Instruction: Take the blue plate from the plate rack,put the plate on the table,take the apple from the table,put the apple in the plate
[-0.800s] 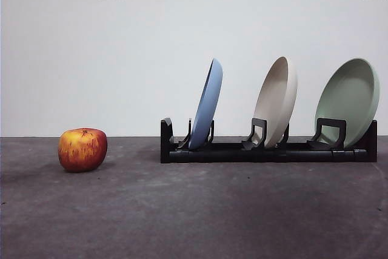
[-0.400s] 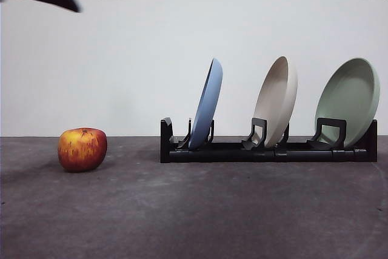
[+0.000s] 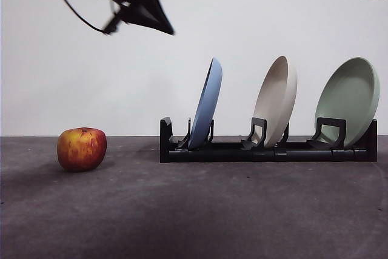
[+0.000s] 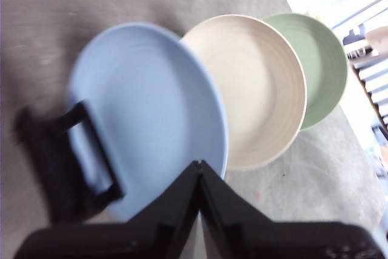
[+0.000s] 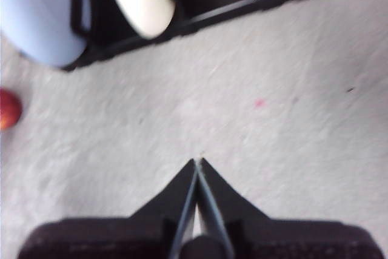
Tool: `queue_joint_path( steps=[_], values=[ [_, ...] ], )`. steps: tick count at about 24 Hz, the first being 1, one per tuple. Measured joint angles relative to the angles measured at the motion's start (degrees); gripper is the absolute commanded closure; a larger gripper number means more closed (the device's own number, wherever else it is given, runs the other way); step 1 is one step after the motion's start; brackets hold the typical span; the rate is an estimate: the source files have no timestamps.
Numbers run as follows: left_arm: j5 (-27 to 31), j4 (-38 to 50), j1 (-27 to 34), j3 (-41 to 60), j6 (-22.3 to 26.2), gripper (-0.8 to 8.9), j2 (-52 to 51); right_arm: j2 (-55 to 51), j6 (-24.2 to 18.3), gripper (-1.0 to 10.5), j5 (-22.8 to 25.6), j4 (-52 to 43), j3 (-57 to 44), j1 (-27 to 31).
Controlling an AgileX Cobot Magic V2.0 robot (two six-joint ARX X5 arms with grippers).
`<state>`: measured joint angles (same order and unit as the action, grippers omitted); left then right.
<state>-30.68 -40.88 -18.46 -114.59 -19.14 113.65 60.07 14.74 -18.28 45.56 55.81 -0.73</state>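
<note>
1. Leaning in the rack (image 3: 267,150), the blue plate (image 3: 206,106) is kept upright by prongs.
2. The left hand (image 3: 159,23), pressed narrow, is poised above it.
3. The apple (image 3: 82,148) is left on the surface (image 3: 194,210).

A: Where is there room on the table (image 3: 200,216)?

B: The near stretch lies bare, and so does the gap between the apple (image 3: 82,148) at the left and the rack (image 3: 267,151) to its right.

A: What blocks the way at the rack?

B: Three plates stand tilted in it with gaps between them: blue plate (image 3: 207,105) leftmost, beige plate (image 3: 276,101) in the middle, green plate (image 3: 348,100) at the right. Air above their rims is free. The left pincer (image 3: 165,30), jaws together, hangs high, up and left of the blue plate, well apart from it.
</note>
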Motion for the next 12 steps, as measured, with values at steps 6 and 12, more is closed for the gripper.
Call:
queue_joint_path(
  steps=[6,12],
  values=[
    [-1.9,-3.3,-0.7,-16.7,-0.1,8.17,11.2,0.1,-0.6,9.5,-0.2,1.3,0.7,0.0],
    [-1.9,-3.2,-1.7,-16.9,0.1,4.63,13.2,0.7,-0.8,9.5,-0.2,1.3,0.7,0.0]
  ],
)
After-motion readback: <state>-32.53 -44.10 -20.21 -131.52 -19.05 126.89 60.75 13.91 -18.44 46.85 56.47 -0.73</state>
